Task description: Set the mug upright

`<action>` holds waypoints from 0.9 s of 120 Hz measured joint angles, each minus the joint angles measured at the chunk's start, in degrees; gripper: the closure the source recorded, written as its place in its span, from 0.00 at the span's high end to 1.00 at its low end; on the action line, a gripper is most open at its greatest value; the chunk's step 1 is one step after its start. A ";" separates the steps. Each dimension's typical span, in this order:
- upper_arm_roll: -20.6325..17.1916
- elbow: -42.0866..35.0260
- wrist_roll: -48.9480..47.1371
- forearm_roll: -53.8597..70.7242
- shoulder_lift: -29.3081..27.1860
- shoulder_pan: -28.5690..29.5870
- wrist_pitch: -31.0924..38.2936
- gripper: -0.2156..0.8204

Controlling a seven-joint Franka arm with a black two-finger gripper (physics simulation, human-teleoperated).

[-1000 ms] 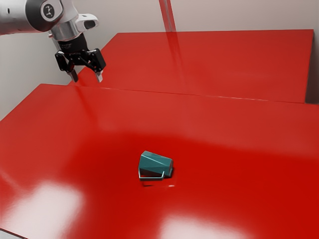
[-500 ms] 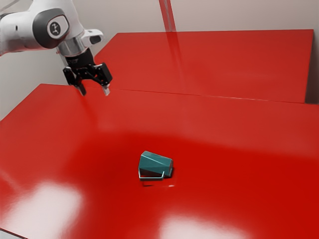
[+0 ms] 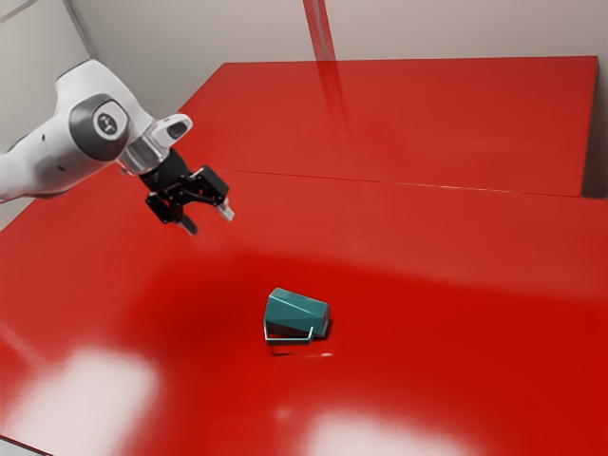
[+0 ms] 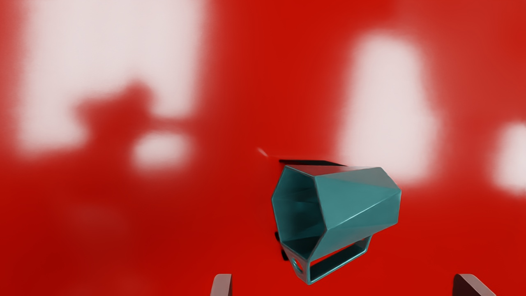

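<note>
My gripper (image 3: 208,226) hangs above the table, open, up and to the left of the mug in the exterior view, with nothing between its fingers. The teal faceted mug (image 3: 297,312) lies on its side on the red surface, its handle low along the side facing the exterior camera. In the wrist view the mug (image 4: 361,201) shows its open mouth and its handle, lying ahead of the gripper (image 4: 343,285), whose two fingertips stand wide apart. A gap separates the mug from the fingers.
The glossy red table (image 3: 456,380) carries bright reflections. Behind it, past a thin seam, another red surface (image 3: 456,123) reaches the pale wall (image 3: 456,28).
My arm has come down and toward the exterior view's right, closer to the mug, and the hand has tilted. The mug has not moved.
</note>
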 joint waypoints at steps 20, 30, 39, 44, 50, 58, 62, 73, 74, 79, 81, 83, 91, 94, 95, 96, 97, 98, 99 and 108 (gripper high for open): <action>0.45 -5.73 4.70 -7.55 -0.01 0.14 4.80 0.77; 0.99 -9.18 7.69 -13.06 0.02 0.32 7.01 0.77; 1.24 -11.02 10.30 -16.74 0.15 0.45 8.53 0.77; 1.39 -12.01 11.80 -18.82 0.30 0.37 9.17 0.77; 1.66 -13.31 13.63 -21.26 0.58 0.29 9.77 0.77; 1.92 -14.87 16.08 -24.35 1.10 0.38 10.40 0.77; 1.97 -15.50 17.32 -25.77 1.39 0.44 10.64 0.77; 2.30 -16.85 20.73 -29.51 2.68 0.31 11.06 0.77; 2.36 -17.00 21.04 -29.88 2.84 0.28 11.07 0.77; 2.60 -17.67 22.54 -31.52 3.52 0.22 11.14 0.77; 2.66 -17.85 23.12 -32.08 3.76 0.23 11.17 0.77; 2.70 -17.98 23.68 -32.59 4.05 0.27 11.19 0.77; 2.78 -18.24 25.84 -34.07 4.91 0.45 11.25 0.77; 2.79 -18.28 26.59 -34.51 5.15 0.53 11.27 0.77; 2.80 -18.29 26.83 -34.65 5.22 0.56 11.28 0.77; 2.80 -18.30 27.07 -34.77 5.29 0.59 11.29 0.77; 2.80 -18.31 27.31 -34.89 5.35 0.61 11.29 0.77; 2.80 -18.31 27.54 -35.00 5.42 0.64 11.31 0.77; 2.80 -18.32 27.78 -35.11 5.48 0.67 11.32 0.77; 2.81 -18.34 29.72 -35.83 6.15 0.91 11.40 0.77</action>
